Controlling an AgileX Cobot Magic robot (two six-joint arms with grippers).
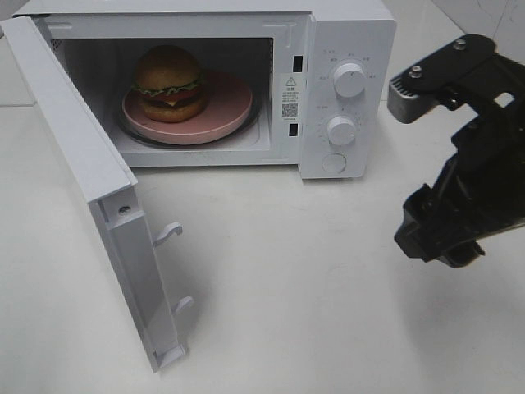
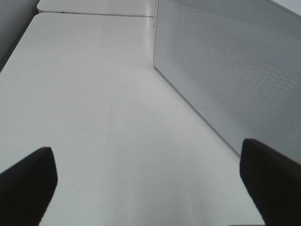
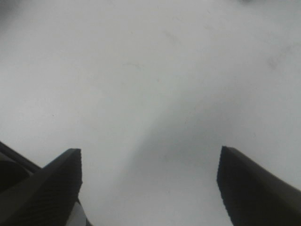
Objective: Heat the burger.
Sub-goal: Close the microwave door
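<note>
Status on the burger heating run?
Left gripper open, right gripper open, both empty. Burger on pink plate inside microwave. Door wide open.

The microwave [image 1: 361,123] looks like smooth white plastic, a little shiny. Its door [image 2: 225,70] has a panel full of tiny dots, like fine metal mesh. The pink plate [image 1: 234,103] is smooth and dull. The burger [image 1: 170,82] has a slightly shiny bun. The table [image 1: 287,271] is white, smooth and matt, with faint scratches. The right gripper [image 3: 149,150] has black fingers [image 3: 51,188] with little ridges. The left gripper [image 2: 146,146] looks plain matt black.
</note>
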